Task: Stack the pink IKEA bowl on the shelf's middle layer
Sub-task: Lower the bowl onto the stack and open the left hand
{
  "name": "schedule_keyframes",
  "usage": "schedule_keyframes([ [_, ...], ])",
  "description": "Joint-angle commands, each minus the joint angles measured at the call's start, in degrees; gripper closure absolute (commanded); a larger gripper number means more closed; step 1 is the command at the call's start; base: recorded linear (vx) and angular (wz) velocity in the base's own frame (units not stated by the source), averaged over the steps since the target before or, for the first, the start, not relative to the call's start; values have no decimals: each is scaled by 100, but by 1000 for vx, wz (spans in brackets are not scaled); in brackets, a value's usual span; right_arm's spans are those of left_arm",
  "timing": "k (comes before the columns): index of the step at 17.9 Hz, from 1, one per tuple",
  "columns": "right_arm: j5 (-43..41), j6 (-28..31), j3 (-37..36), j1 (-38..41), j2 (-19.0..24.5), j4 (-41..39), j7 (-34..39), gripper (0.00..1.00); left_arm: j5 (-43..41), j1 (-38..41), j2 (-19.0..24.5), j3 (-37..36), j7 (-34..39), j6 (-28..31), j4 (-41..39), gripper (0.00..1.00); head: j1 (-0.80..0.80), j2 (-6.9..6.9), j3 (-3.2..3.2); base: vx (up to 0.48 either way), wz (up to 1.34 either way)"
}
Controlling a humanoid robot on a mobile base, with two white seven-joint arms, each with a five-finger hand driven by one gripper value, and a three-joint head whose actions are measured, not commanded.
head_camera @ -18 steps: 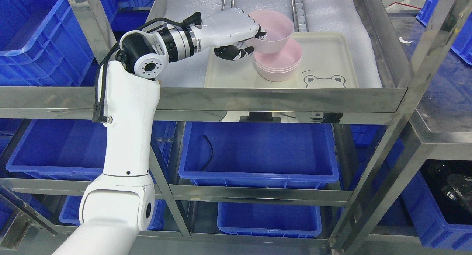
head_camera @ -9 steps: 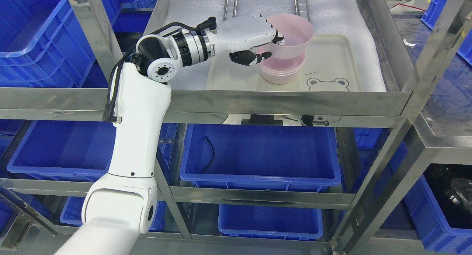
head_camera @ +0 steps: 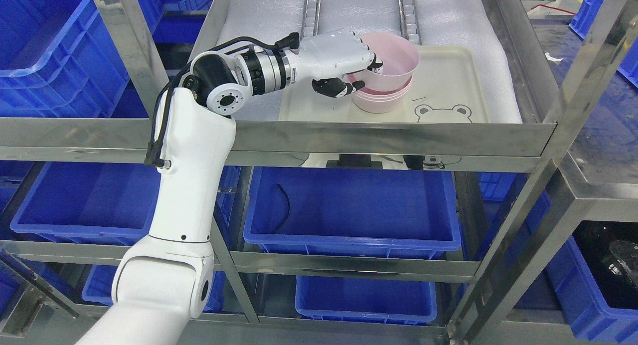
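Observation:
My left hand [head_camera: 360, 73] reaches over the steel shelf and is shut on the left rim of a pink bowl [head_camera: 396, 61]. That bowl sits tilted slightly, its base inside the top of a stack of pink bowls [head_camera: 381, 99]. The stack stands on a cream tray [head_camera: 448, 81] with a bear face printed at its front. The thumb curls under the held bowl's left side while the other fingers hook over the rim. My right arm does not show.
White foam lining [head_camera: 259, 16] covers the shelf around the tray. A steel front rail [head_camera: 389, 135] and slanted uprights [head_camera: 573, 95] frame the shelf. Blue bins [head_camera: 351, 210] fill the levels below and both sides.
The held bowl has moved right and down from above the stack's left edge into the stack's top. The camera has shifted a little as well.

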Motion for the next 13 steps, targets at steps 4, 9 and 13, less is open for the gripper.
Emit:
schedule_keyframes([
  [4, 0, -4, 0, 27, -100, -100, -3, 0, -72, -11, 89, 10, 21, 0, 6, 90, 0, 0, 0, -2, 6],
  [9, 0, -4, 0, 27, -100, -100, -3, 0, 113, -11, 89, -26, 48, 0, 24, 60, 0, 0, 0, 0, 0],
  [13, 0, -4, 0, 27, -100, -100, -3, 0, 121, -29, 89, 53, 30, 0, -2, 40, 0, -1, 0, 0, 0],
])
